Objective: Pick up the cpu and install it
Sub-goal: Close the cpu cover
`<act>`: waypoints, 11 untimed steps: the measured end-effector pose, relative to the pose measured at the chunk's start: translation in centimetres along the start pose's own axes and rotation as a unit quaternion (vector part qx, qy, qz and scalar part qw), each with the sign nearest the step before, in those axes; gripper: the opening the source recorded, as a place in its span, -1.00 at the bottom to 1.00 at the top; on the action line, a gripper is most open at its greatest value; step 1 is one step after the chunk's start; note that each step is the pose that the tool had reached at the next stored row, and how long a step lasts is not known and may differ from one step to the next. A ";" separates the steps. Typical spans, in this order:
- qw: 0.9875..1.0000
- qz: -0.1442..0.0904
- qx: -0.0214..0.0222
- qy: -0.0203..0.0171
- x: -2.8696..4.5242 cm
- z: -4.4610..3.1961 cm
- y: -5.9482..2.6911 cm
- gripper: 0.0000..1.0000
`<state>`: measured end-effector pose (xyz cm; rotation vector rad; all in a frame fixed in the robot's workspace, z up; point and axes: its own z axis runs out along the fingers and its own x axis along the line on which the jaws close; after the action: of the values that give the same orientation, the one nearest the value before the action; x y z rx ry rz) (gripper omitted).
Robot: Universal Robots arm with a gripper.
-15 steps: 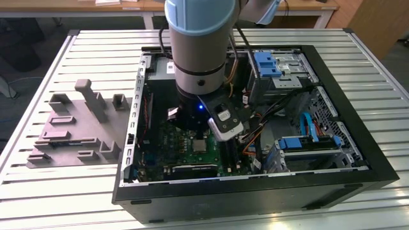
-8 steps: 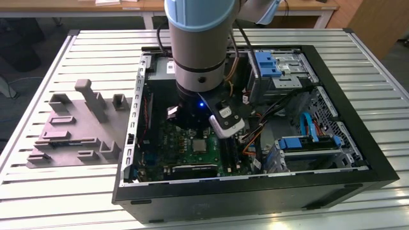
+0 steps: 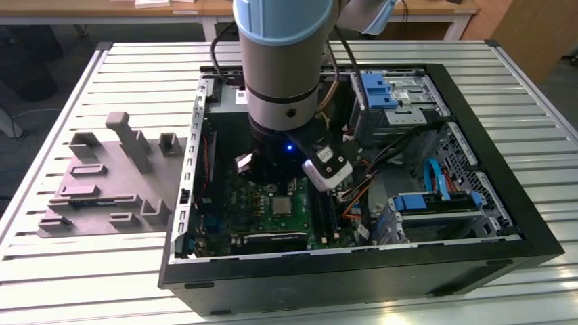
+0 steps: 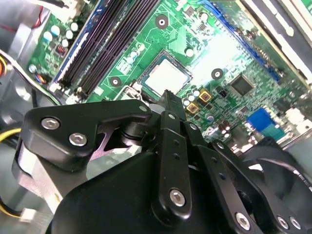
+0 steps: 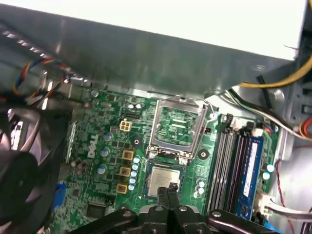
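Already the cpu (image 5: 162,180) sat flat in its socket on the green motherboard (image 5: 112,122), pale metal top facing up; it also showed in the second wrist view (image 4: 166,77) and, small, in the exterior view (image 3: 283,205). The socket's silver retention frame (image 5: 177,127) stood swung open just beside the chip, nothing clamped over it. The gripper (image 5: 169,189) hung right above the chip's near edge, fingertips drawn together to a narrow point with nothing between them; in the second wrist view (image 4: 167,95) the black fingers met just short of the chip. I could not tell whether the tips touched it.

Writing noted: white lettering was printed on the board beside a row of yellow square components (image 5: 127,155); I did not transcribe it. Dark memory slots (image 5: 233,168) ran alongside the socket.

Outward, the board lay in an open black computer case (image 3: 505,203) lying on a slatted metal counter (image 3: 135,271). A grey moulded tray (image 3: 99,196) sat on the counter at the exterior view's left, apart from the case. Blue drive brackets (image 3: 434,202) and coloured cables (image 3: 361,193) filled the case's far side.
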<state>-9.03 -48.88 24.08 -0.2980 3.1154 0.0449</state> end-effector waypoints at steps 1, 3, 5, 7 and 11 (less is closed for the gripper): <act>1.000 -0.009 0.000 0.000 0.00 0.01 0.00 -0.79; 1.000 -0.027 0.000 0.001 0.00 0.03 0.00 -0.79; 0.999 -0.045 -0.001 0.001 0.00 0.05 0.00 -0.79; 0.998 -0.064 -0.001 0.002 0.00 0.07 0.00 -0.79; 0.995 -0.097 -0.001 0.003 -0.02 0.11 -0.01 -0.79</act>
<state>-9.00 -48.88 23.97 -0.5985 3.0746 0.0465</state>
